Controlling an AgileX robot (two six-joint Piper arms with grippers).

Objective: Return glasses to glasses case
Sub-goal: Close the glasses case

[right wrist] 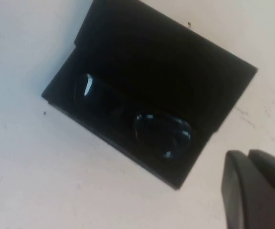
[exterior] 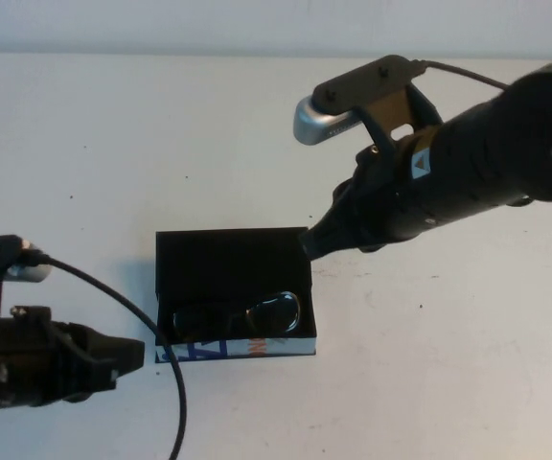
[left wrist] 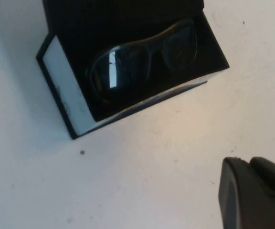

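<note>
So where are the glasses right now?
The glasses lie inside the open case at mid-table in the high view, along its printed front edge. The left gripper sits just left of the case; the right gripper is at its back right corner.

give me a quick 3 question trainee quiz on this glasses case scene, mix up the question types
1. True or false: the glasses lie inside the glasses case.
2. Multiple choice: the lid of the glasses case is A) shut flat over the glasses, B) open, C) lying detached on the table.
3. Short answer: which gripper is nearer the case's far right corner, the left gripper or the right gripper?

Key
1. True: the glasses sit in the tray behind the white printed front edge.
2. B: the black lining and the glasses show from above.
3. The right gripper, at that corner; the left gripper is low on the case's left, off it.
</note>
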